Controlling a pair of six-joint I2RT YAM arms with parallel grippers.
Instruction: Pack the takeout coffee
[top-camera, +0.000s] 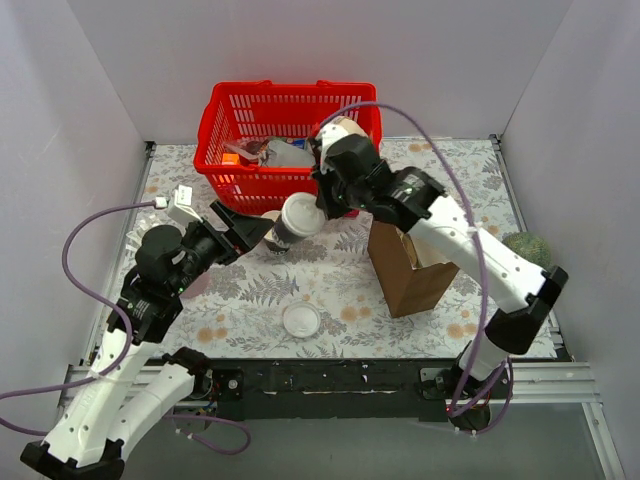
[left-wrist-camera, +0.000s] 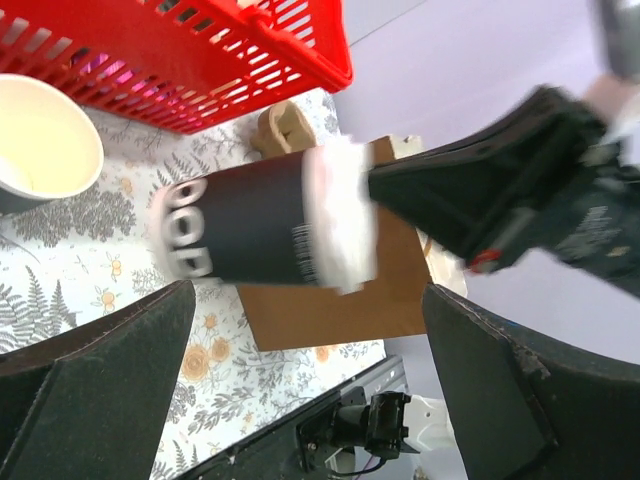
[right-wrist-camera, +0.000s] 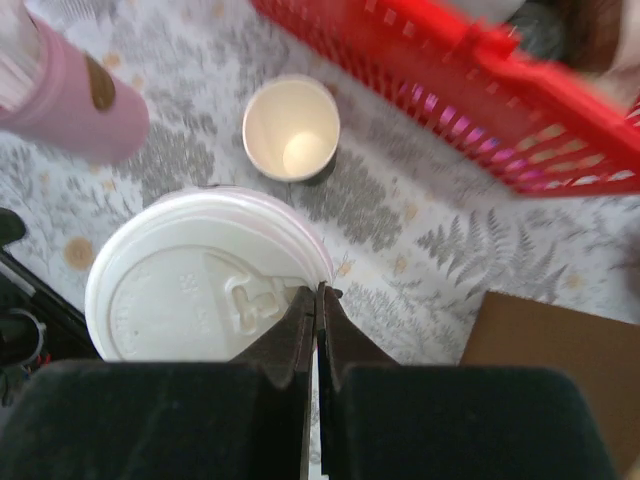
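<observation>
The takeout coffee is a dark cup with a white lid, tilted in front of the red basket. My right gripper is shut on the lid's edge, its thin fingertips pinched over the rim. In the left wrist view the cup lies sideways with the right gripper's black fingers on its lid end. My left gripper stands wide open beside the cup, both pads apart from its wall. From above, the left gripper sits just left of the cup.
The red basket holds several items at the back. An open brown paper bag stands right of the cup. A lidless cup stands near the basket, and a loose white lid lies on the floral cloth. A pink bottle is nearby.
</observation>
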